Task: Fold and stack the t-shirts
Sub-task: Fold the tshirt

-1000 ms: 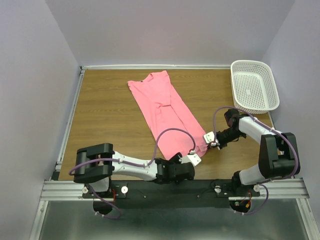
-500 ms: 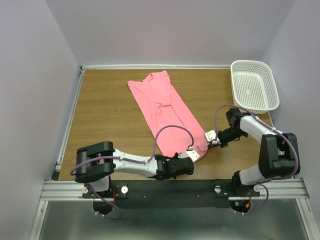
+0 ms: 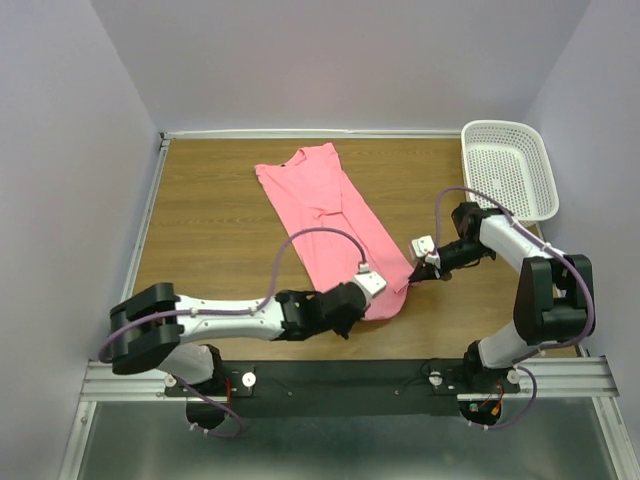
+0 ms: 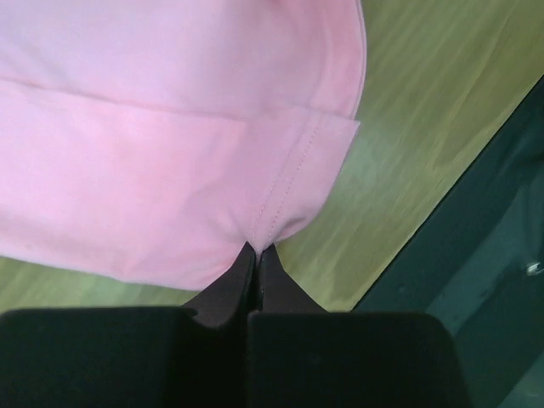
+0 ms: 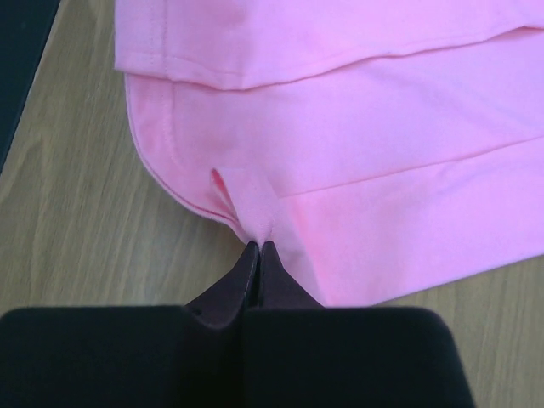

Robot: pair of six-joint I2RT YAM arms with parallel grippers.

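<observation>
Pink t-shirt (image 3: 330,210) lies folded lengthwise on the table (image 3: 210,230), hem toward near edge. The left gripper (image 4: 257,253) pinches one hem corner, jaws fully closed; right gripper (image 5: 257,248) likewise clamps the other.

White arms (image 3: 225,318) w/ blk joints, purple cables (image 3: 320,231), blk claw fingers (image 4: 225,293).

Lit brightly and evenly from above in the top view, with only soft, faint shadows on the tabletop (image 3: 220,230). Crisp there. Softer in both wrist views: wood grain smeared, t-shirt (image 4: 170,127) slightly washed out, bottom edge dark and unfocused.
</observation>
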